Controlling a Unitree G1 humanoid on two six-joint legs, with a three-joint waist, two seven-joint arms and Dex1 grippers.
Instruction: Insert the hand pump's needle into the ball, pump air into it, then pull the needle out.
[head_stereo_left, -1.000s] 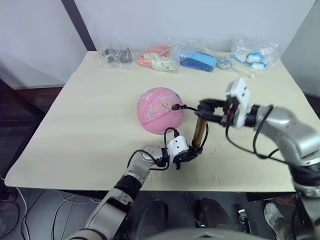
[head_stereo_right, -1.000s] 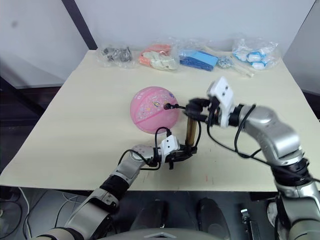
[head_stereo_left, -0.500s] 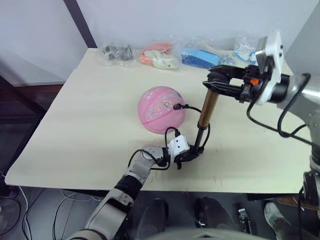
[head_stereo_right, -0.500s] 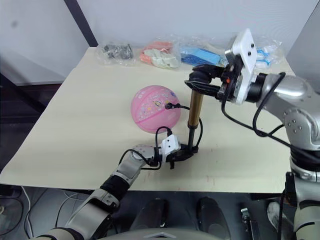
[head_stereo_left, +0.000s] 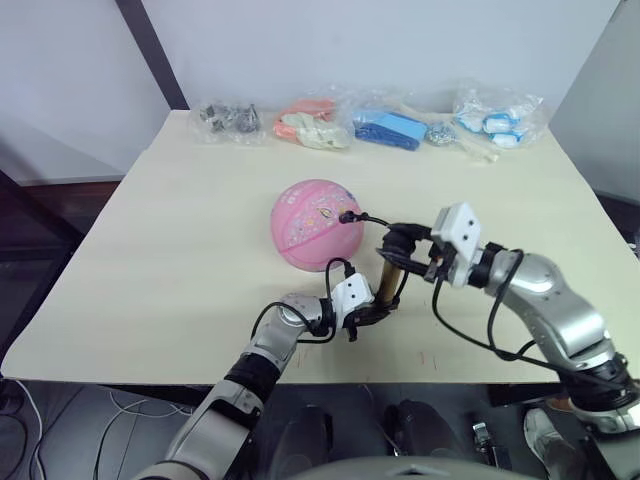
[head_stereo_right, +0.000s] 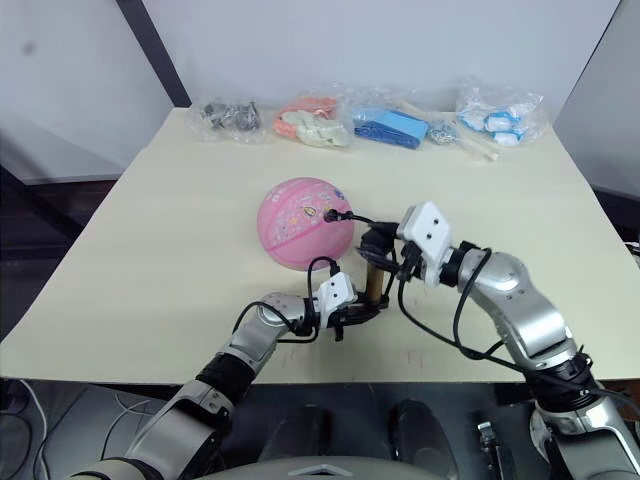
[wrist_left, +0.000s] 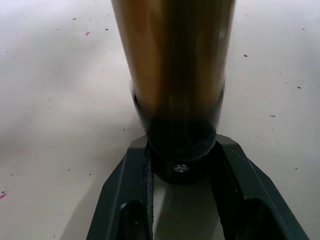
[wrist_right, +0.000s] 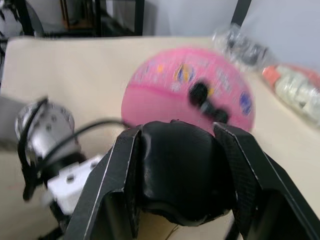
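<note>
One pink ball (head_stereo_left: 316, 224) near the middle of the pale table (head_stereo_left: 150, 250), round on top, flat-bottomed, with small colourful prints. One needle fitting (head_stereo_left: 349, 216) seated in the ball's valve on the side facing the right arm, with the thin black hose (head_stereo_left: 372, 219) running from it toward the pump. One hand pump (head_stereo_left: 388, 282) standing upright just beside the ball, on its near right side, gold-bronze barrel short between black ends. Left gripper (head_stereo_left: 372, 312) low on the table at the pump's foot, two black fingers (wrist_left: 129, 200) clamped on either side of the black base cap (wrist_left: 180, 160), as seen in the left wrist view. Right gripper (head_stereo_left: 400, 243) closed over the black T-handle (wrist_right: 182, 170) at the top of the barrel, one finger on each side of it in the right wrist view, the ball and hose fitting visible just beyond. Four clear bags in a row along the far edge of the table, well apart from the ball: one with dark metal parts (head_stereo_left: 228, 118), one with orange and cream pieces (head_stereo_left: 305, 122), one with blue items (head_stereo_left: 392, 127), one with white-and-blue items (head_stereo_left: 495, 115).
</note>
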